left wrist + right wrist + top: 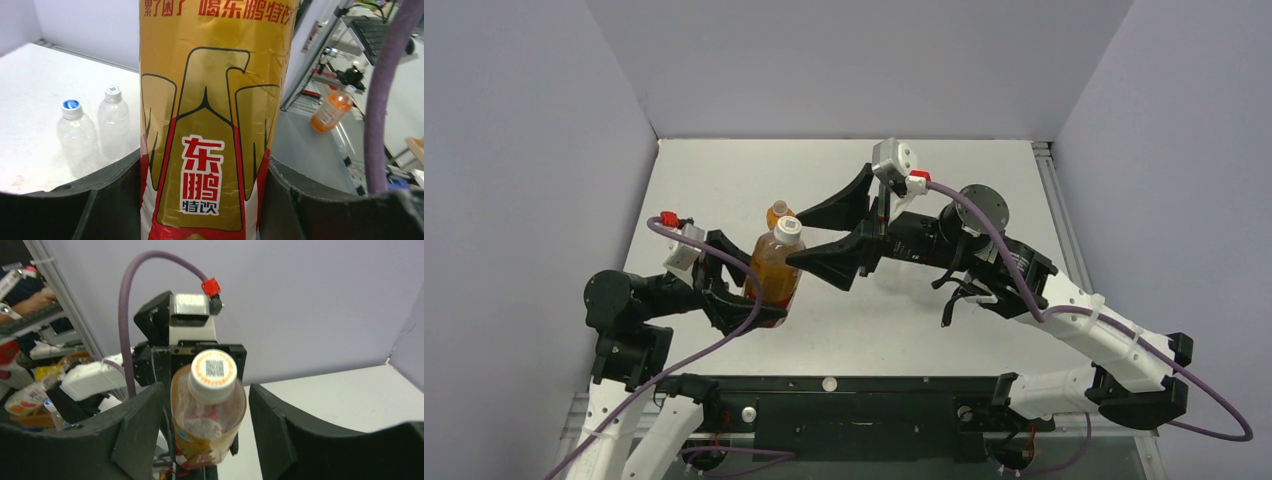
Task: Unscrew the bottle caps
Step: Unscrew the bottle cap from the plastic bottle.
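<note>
My left gripper [754, 292] is shut on an amber bottle [772, 268] with a gold and red label, holding it upright by the lower body; the label fills the left wrist view [215, 125], clamped between my fingers [107, 200]. Its white cap [788, 227] has an orange ring and a printed code [214, 369]. My right gripper [802, 236] is open, its jaws on either side of the cap and apart from it [202, 392]. A small orange bottle [777, 213] stands just behind. Two clear bottles, one blue-capped [71, 105], one white-capped [113, 91], stand on the table.
The white table [964, 330] is walled by purple panels at the back and both sides. Purple cables loop from both wrists [1014, 260]. Another orange bottle [330, 112] stands on a grey surface, with shelves and clutter behind it.
</note>
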Robot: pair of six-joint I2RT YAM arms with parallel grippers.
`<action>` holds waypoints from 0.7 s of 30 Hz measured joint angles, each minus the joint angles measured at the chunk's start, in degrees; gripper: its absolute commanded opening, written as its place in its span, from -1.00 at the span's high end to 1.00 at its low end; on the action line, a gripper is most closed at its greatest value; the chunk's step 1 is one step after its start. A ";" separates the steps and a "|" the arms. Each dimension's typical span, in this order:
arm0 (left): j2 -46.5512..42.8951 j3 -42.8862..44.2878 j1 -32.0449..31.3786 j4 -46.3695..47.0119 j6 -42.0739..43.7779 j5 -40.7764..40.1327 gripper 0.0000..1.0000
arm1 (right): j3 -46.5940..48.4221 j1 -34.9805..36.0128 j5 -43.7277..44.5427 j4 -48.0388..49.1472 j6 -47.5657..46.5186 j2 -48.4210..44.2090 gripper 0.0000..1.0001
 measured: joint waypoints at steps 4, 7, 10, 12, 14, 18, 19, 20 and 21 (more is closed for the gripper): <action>-0.17 1.22 0.09 -2.21 5.16 -5.18 0.80 | 0.20 0.00 2.14 -2.93 -0.74 -0.13 -0.48; -0.50 1.42 0.09 -6.05 11.52 -9.66 0.79 | -0.24 0.00 6.93 -2.84 0.85 -0.76 -0.48; -0.98 1.40 0.09 -10.38 18.18 -14.49 0.80 | -0.79 1.18 13.55 -2.16 2.56 -1.79 -0.45; -1.73 1.03 0.09 -12.57 22.51 -18.03 0.80 | -0.61 3.23 18.38 -2.05 2.93 -2.03 -0.42; -2.80 0.33 0.09 -13.77 25.64 -21.03 0.82 | 1.29 5.95 23.82 -3.39 2.99 -1.29 -0.37; -4.57 -0.79 0.09 -14.69 30.71 -26.27 0.84 | 13.44 10.99 39.63 -9.57 3.13 5.55 -0.35; -4.90 -1.01 0.09 -14.82 31.69 -27.32 0.86 | 16.33 11.96 43.17 -10.88 3.19 7.52 -0.36; -5.16 -1.20 0.09 -14.95 32.72 -28.22 0.86 | 18.25 12.57 46.14 -11.65 3.19 9.05 -0.36; -5.42 -1.42 0.09 -15.17 33.75 -29.16 0.88 | 19.21 13.07 48.52 -12.28 3.21 10.16 -0.36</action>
